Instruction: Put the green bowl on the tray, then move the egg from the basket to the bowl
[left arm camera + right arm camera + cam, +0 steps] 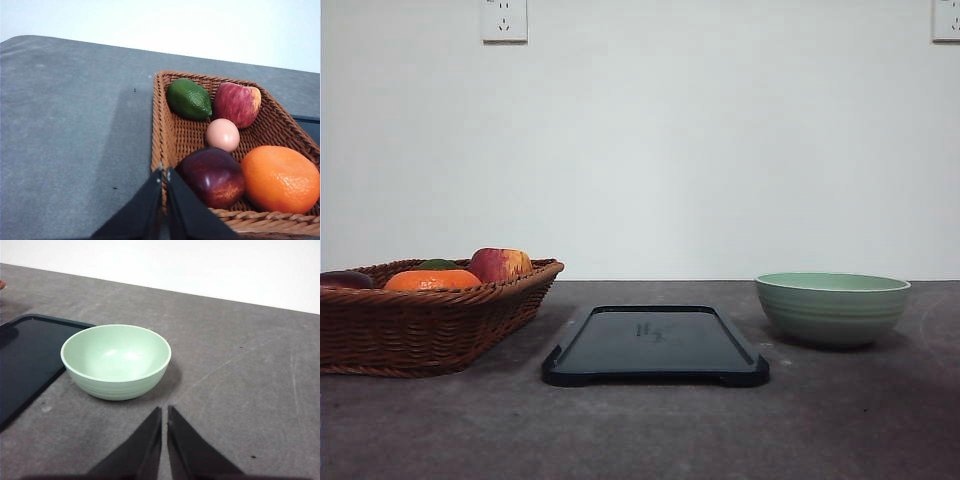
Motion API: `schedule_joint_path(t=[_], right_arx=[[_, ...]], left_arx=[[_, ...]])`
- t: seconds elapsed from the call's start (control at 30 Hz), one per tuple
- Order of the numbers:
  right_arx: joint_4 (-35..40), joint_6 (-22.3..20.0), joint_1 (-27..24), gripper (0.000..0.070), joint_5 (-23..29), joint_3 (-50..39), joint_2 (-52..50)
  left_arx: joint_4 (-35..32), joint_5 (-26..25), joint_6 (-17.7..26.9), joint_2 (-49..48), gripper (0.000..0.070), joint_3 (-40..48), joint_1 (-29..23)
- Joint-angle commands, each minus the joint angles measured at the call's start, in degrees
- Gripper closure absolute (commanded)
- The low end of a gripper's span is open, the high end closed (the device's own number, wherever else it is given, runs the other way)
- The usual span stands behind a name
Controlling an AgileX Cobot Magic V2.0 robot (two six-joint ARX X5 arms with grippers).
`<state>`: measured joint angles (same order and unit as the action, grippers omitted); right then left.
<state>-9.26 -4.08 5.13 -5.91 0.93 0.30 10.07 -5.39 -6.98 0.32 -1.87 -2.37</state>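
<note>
At your nine o'clock in the front view sat the basket point(430, 320), stiff brown wicker, with an orange point(432, 280) and an apple point(501, 264) showing above its rim. From the left wrist camera you had the egg point(222, 134) in the middle of the basket, ringed by a green avocado point(189, 98), the apple, the orange and a dark red plum point(213, 176), just beside the apple and plum if not touching them. I judged the egg light, smooth, round and breakable, so it would want a soft pinch across its middle, coming straight down between its neighbours. Your left claw point(165, 175) was pressed together, holding nothing, its tips hanging over the basket's near rim.

Dead centre lay the tray point(610, 345), flat, black and bare, near the basket and the bowl.

At three o'clock the green bowl point(832, 308) stood upright on the tabletop point(640, 430), not yet on the tray, empty inside. It looked like glazed ceramic: fairly heavy, rigid, slick. The rim was the obvious hold, one finger inside and one outside. Your right claw point(164, 412) was likewise pressed together and empty, short of the bowl.

The tabletop was dull grey, matte and faintly scuffed, likely to grip the bowl's foot. Behind it ran a plain white wall point(720, 140) with two sockets point(504, 20) high up.
</note>
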Motion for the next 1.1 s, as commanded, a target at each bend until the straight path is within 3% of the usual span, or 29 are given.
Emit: schedule_joint_path(t=[0.0, 0.17, 0.3, 0.37, 0.53, 0.63, 0.7, 0.77, 0.87, 1.07], right_arx=[[0.31, 0.68, -0.02, 0.0687, 0.0, -0.22, -0.09], [0.33, 0.7, -0.02, 0.0687, -0.02, -0.22, -0.09], [0.22, 2.31, -0.02, 0.0687, -0.26, -0.22, -0.09], [0.26, 6.07, -0.02, 0.0687, -0.26, -0.22, -0.09], [0.26, 20.82, -0.04, 0.069, 0.22, -0.2, -0.09], [0.58, 29.3, -0.07, 0.069, 0.15, -0.17, -0.09], [1.74, 32.58, -0.07, 0.069, 0.07, -0.17, -0.09], [4.52, 33.27, -0.04, 0.0691, -0.05, -0.15, -0.09], [9.5, 33.31, -0.02, 0.0693, -0.04, 0.53, -0.06], [10.4, 31.45, -0.02, 0.0693, 0.39, 6.84, 2.74]], left_arx=[[0.24, 0.04, 0.48, -0.04, 0.07, 1.07, -0.02], [0.22, 0.02, -1.07, -0.07, 0.07, 1.07, -0.02], [0.37, -0.12, -8.17, -0.05, 0.07, 1.07, -0.02], [0.42, -0.2, -12.69, -0.04, 0.07, 1.07, -0.02], [0.3, -0.18, -26.9, -0.04, 0.07, 1.07, -0.02], [-0.7, -0.27, -32.66, -0.04, 0.07, 1.07, -0.02], [-2.94, -0.51, -36.6, -0.04, 0.07, 1.07, -0.02], [-6.37, -0.61, -40.49, -0.04, 0.07, 0.92, -0.02], [-10.92, -0.61, -40.28, -0.02, 0.07, -0.09, -0.02], [-12.63, -0.58, -31.98, 0.34, 0.0699, -5.67, 0.0]])
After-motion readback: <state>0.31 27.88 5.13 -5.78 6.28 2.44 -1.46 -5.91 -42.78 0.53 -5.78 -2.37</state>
